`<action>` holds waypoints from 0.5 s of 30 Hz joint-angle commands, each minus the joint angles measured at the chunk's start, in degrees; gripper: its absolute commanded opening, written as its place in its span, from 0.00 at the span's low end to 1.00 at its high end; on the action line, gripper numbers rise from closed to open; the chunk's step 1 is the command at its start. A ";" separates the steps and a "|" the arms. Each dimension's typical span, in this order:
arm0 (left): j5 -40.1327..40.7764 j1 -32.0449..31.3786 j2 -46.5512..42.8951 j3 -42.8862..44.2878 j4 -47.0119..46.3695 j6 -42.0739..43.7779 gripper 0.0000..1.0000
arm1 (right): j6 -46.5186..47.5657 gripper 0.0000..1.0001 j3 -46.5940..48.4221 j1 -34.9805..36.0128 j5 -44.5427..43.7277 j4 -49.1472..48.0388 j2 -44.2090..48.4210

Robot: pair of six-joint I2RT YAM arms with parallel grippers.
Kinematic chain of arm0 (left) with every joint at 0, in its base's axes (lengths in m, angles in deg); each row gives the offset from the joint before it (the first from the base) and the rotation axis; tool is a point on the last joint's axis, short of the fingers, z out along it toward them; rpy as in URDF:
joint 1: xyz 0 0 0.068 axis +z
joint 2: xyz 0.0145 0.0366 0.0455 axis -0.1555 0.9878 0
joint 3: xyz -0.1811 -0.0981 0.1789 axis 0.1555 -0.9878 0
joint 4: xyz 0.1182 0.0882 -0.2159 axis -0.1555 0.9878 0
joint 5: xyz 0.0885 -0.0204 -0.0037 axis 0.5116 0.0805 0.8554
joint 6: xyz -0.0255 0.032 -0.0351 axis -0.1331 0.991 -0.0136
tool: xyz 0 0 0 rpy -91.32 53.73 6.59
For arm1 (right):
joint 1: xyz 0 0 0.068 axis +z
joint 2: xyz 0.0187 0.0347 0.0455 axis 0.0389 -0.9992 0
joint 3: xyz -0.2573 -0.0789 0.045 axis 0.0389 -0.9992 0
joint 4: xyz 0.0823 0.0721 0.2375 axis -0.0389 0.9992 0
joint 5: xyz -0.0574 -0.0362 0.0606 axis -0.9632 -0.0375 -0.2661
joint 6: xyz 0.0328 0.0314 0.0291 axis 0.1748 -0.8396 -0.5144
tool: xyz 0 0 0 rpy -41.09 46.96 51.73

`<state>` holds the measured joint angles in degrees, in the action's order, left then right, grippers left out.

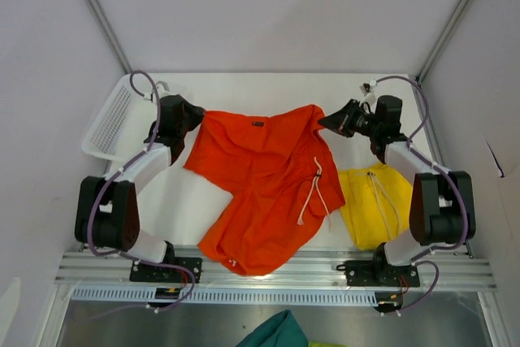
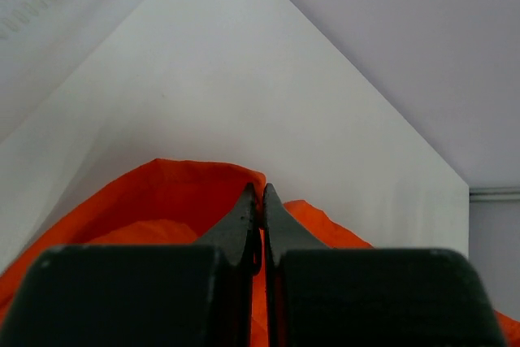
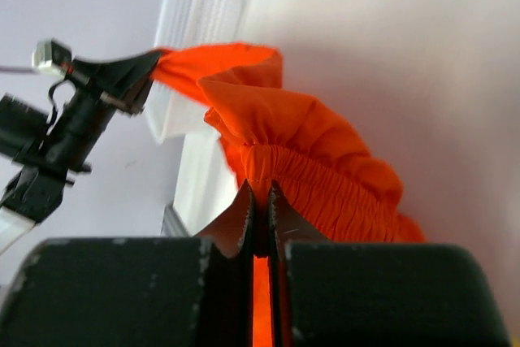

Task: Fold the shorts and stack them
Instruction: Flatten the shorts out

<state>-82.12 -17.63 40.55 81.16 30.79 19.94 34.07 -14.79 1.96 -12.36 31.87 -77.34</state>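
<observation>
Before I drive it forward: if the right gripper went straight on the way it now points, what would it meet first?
The orange shorts it is shut on: their gathered waistband bunches right ahead of the right gripper. Beyond, likely the white basket, though depth is unclear.

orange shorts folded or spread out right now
Spread, not folded: the orange shorts are opened out, one side edge stretched between left gripper and right gripper, jaws shut on it, legs splayed toward the left and near left.

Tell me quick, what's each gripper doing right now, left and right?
Left gripper: closed, holding the orange-red shorts by one hem corner.
Right gripper: closed, holding the same shorts by the elastic waistband.
</observation>
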 commanded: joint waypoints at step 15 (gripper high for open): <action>-0.22 2.71 31.84 32.79 -6.01 -5.48 0.86 | -3.14 0.99 32.88 -8.14 -13.90 2.06 -35.36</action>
<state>-80.02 -16.25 69.48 106.60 23.88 17.01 31.09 12.30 -5.43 -20.38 32.40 -112.67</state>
